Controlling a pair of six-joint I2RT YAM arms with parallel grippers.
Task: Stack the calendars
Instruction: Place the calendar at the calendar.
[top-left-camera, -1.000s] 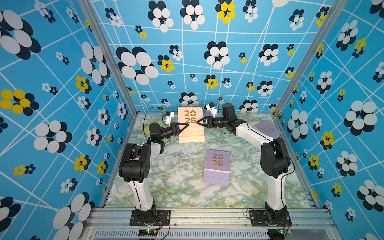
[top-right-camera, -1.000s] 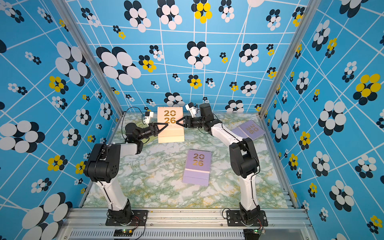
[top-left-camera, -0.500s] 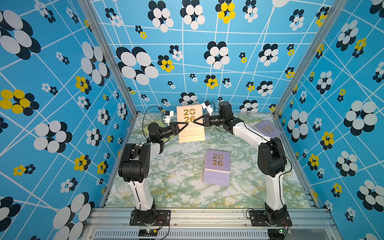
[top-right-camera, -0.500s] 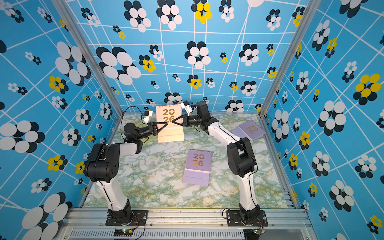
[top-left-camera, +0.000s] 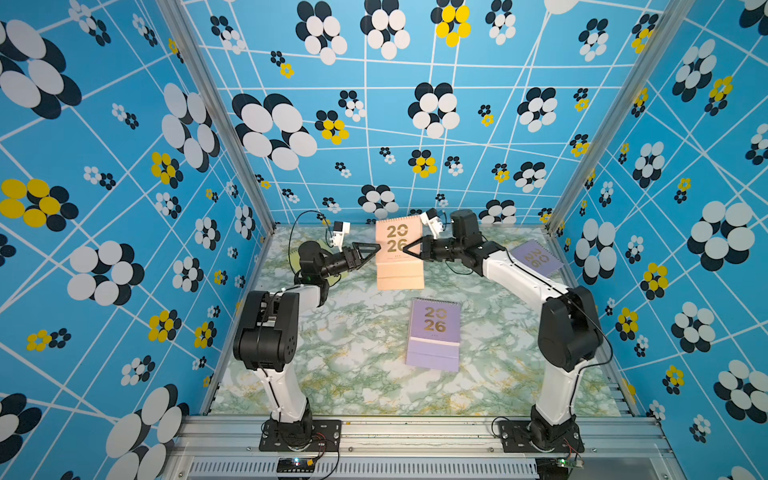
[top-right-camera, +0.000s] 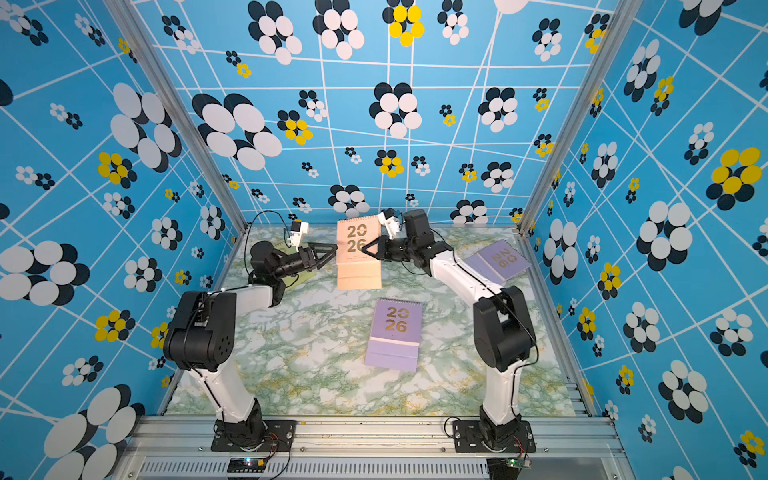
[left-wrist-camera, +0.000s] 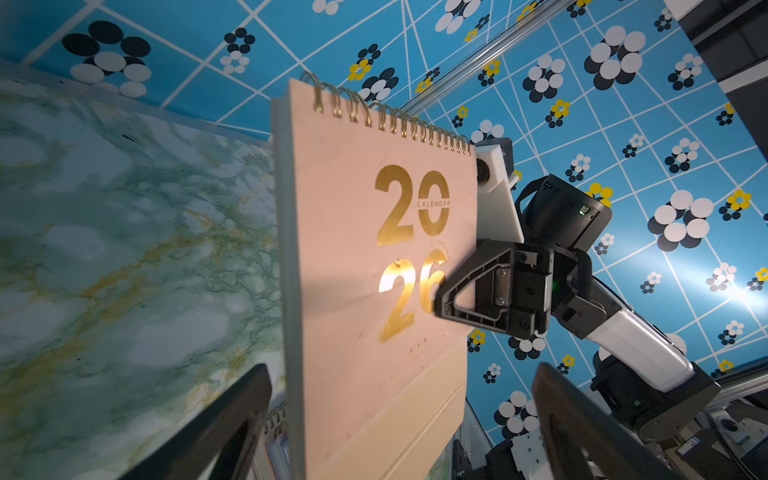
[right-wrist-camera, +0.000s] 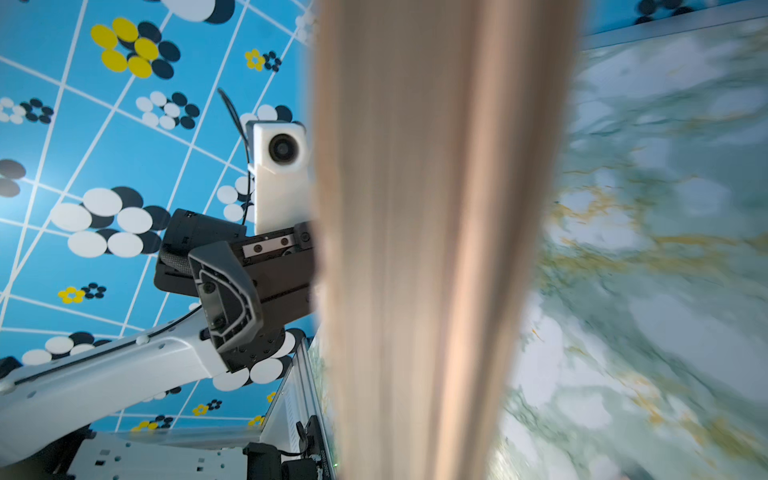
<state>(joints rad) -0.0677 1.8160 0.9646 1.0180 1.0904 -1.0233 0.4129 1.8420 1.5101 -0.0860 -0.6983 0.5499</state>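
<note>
Peach calendar (top-left-camera: 398, 249), one, I'm holding upright, right gripper (top-left-camera: 406, 250) clenching its edge, left gripper (top-left-camera: 376, 248) gaping; I'm counting two lilac calendars (top-right-camera: 395, 328) (top-right-camera: 505, 257) (top-right-camera: 478, 262), one yellow-green calendar (top-left-camera: 294, 261).

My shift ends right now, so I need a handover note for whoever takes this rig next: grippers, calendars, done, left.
Left gripper: open, straddling one edge of the peach calendar, no clamp.
Right gripper: shut on the peach calendar, holding it upright at the rear.
Lilac calendar flat mid-table; another lilac calendar, rear right; yellow-green calendar partly under the left arm.
Done: no full stack. Left: pile all together.
</note>
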